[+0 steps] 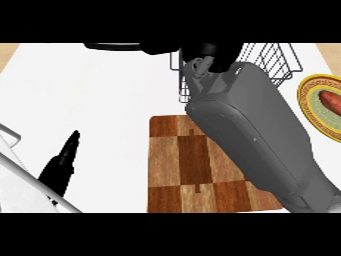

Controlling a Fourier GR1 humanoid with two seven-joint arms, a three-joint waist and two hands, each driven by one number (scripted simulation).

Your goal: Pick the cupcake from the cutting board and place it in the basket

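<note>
Cupcake out of sight, not on board (195,170); likely hidden under right hand (206,53) at basket (276,60) beyond the board, grip impossible to tell. Probably light, soft, frosting smears: hold by wrapper sides. At board's left, left hand (61,167) rests open

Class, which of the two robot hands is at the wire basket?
The right robot hand, stretched over the cutting board to the basket. The left robot hand rests open at the lower left, away from both.
</note>
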